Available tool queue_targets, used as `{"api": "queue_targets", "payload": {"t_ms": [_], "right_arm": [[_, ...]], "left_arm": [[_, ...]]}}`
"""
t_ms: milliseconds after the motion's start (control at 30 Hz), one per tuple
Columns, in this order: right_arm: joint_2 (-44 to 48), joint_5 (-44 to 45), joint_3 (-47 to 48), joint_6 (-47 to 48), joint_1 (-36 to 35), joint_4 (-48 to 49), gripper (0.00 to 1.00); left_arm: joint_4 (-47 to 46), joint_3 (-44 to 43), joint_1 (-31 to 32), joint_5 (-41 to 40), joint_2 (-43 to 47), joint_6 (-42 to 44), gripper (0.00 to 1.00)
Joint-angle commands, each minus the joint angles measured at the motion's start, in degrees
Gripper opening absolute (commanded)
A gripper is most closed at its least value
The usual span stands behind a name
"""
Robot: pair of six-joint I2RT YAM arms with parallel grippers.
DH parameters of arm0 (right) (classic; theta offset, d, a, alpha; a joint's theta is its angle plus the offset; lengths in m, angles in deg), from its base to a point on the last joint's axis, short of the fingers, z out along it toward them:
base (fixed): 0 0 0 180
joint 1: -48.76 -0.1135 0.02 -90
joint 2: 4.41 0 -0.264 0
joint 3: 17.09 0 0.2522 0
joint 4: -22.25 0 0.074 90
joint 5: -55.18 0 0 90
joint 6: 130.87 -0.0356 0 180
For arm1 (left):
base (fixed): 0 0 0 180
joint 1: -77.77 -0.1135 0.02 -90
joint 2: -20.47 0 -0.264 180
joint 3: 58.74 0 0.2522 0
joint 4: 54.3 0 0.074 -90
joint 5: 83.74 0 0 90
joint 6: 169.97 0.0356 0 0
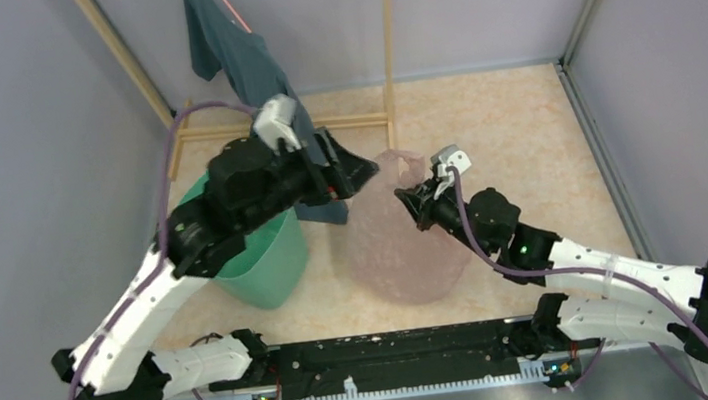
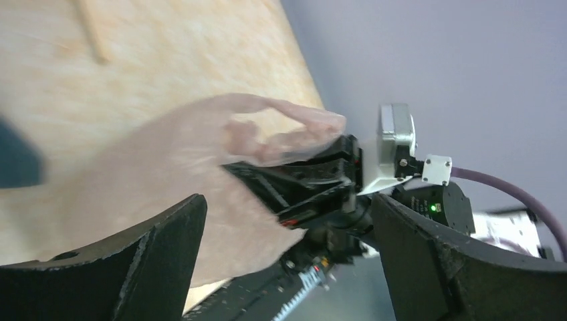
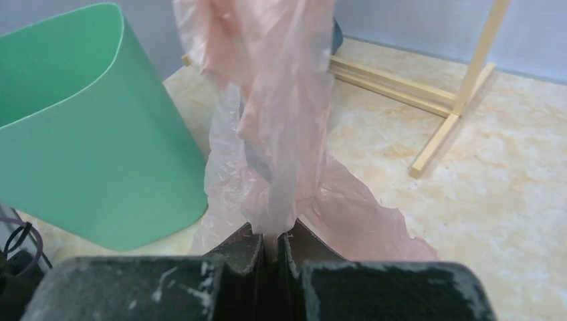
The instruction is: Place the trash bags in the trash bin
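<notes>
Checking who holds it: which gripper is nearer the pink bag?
Right. The right gripper is shut on the bag's bunched top. The left gripper stands open, facing it from the other side, close to the bag but not closed on it.

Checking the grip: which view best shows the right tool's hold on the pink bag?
Right wrist: up close, the right tool is shut on a strand of the trash bag. Top external shows the hold small, beside the trash bin. Left wrist shows it blurred.
</notes>
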State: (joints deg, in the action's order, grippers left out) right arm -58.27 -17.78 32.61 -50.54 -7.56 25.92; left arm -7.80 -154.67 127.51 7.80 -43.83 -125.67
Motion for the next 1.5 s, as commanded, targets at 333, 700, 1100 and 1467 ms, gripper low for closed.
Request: {"api": "queue_targets", "payload": {"t_ms": [333,700,1100,1467], "right_arm": [[17.55,6.36,11.59,-1.65,4.78,-26.72,0.00],[25.34,6.30,14.59,-4.85,4.78,-37.29,0.00],[28.62,11.78,16.61,-4.23,4.74,-44.19,0.00],[22.41,7.85,20.92,-1.38,4.80,-41.57,0.00]], "left_arm": [[34.60,-4.76,-0.10,-40.27,-0.13,3.68,0.99],[39.02,1.11,-0.16,-46.16,-15.16,1.73,0.70],[23.65,2.37,-0.08,-27.16,-12.82,18.80,0.10],[5.46,-0.11,5.38,0.30,-18.57,21.68,0.00]]}}
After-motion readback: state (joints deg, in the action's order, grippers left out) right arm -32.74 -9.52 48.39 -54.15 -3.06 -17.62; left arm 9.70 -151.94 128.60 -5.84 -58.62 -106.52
